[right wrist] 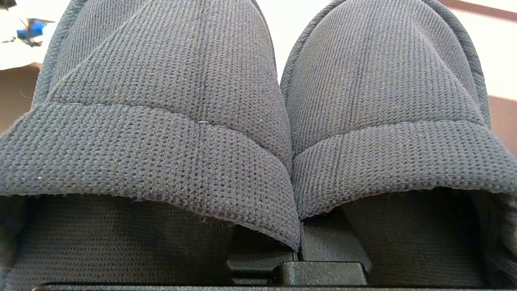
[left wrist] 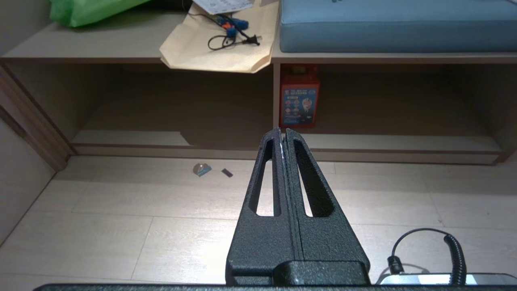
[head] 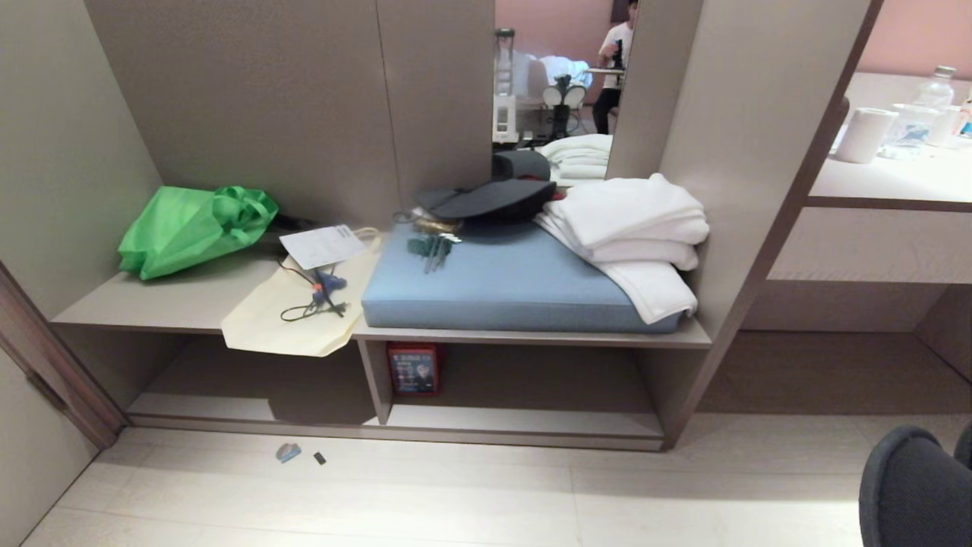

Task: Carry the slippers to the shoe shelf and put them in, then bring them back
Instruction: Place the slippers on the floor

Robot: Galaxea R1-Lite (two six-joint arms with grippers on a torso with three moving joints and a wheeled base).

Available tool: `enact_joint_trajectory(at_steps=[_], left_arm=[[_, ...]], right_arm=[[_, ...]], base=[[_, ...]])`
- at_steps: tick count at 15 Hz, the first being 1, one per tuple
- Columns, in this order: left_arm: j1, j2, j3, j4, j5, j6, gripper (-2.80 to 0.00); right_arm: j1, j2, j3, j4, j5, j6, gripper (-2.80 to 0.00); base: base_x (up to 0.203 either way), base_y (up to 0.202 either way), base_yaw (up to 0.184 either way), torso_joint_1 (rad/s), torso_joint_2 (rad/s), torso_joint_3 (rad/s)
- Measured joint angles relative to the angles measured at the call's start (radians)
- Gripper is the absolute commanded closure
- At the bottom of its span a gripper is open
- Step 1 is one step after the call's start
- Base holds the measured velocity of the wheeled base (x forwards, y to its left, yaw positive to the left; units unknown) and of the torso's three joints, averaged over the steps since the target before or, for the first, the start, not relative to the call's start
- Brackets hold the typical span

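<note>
Shoe shelf (head: 524, 419) ahead, red box in its right compartment; right gripper (right wrist: 301, 246) fingers grasping slippers (right wrist: 169, 121); left gripper (left wrist: 282, 135) clenched, unladen. Next: approach, insert.

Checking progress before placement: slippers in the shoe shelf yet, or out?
Out. The slippers fill the right wrist view, clamped side by side in the right gripper; the shoe shelf holds none.

Grey-beige bench (head: 182, 300) bearing blue cushion (head: 501, 285), green bag (head: 190, 228), cream bag (head: 292, 308)
</note>
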Motion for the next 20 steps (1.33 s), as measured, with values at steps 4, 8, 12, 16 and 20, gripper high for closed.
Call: enact_joint_trajectory(at_steps=[4, 8, 12, 16, 20], left_arm=[[0.000, 0.000, 0.000, 0.000, 0.000, 0.003, 0.00], [0.001, 0.000, 0.000, 0.000, 0.000, 0.005, 0.00], [0.000, 0.000, 0.000, 0.000, 0.000, 0.003, 0.00], [0.000, 0.000, 0.000, 0.000, 0.000, 0.002, 0.00], [0.001, 0.000, 0.000, 0.000, 0.000, 0.001, 0.00]], right_arm=[[0.000, 0.000, 0.000, 0.000, 0.000, 0.000, 0.00], [0.000, 0.000, 0.000, -0.001, 0.000, -0.001, 0.00], [0.000, 0.000, 0.000, -0.001, 0.000, -0.001, 0.00], [0.000, 0.000, 0.000, -0.001, 0.000, -0.001, 0.00], [0.000, 0.000, 0.000, -0.001, 0.000, -0.001, 0.00]], base=[[0.000, 0.000, 0.000, 0.003, 0.00, 0.158], [0.000, 0.000, 0.000, 0.001, 0.00, 0.018], [0.000, 0.000, 0.000, 0.000, 0.00, 0.000], [0.000, 0.000, 0.000, 0.000, 0.00, 0.000], [-0.001, -0.161, -0.001, 0.002, 0.00, 0.002]])
